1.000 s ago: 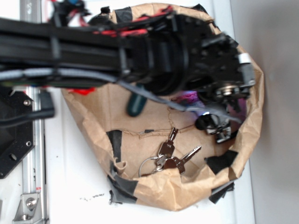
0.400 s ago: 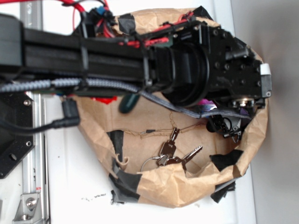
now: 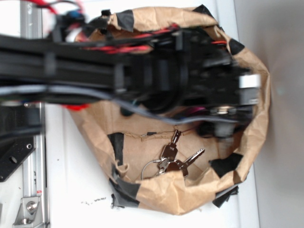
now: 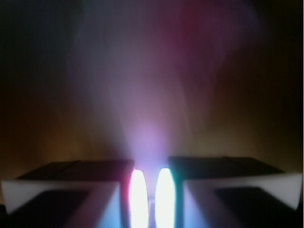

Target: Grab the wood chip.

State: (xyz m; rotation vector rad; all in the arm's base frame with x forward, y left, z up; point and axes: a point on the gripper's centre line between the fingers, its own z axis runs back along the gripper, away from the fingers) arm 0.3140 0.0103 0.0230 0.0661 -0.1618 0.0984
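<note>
The black arm (image 3: 95, 66) reaches in from the left across the top of a brown paper bag (image 3: 166, 190) patched with black tape, which lies open on the white tabletop (image 3: 71, 175). Its tool (image 3: 221, 127) hangs low inside the right part of the bag, blurred by motion. In the wrist view the two fingers (image 4: 95, 175) stand close together with only a thin glowing slit between them (nothing can be made out in that slit, so whether they pinch anything cannot be told). A bunch of metal keys (image 3: 175, 159) lies on the bag's floor, nearer than the tool and to its left. The wood chip is not visible in either view; the arm and tool cover much of the bag's inside.
</note>
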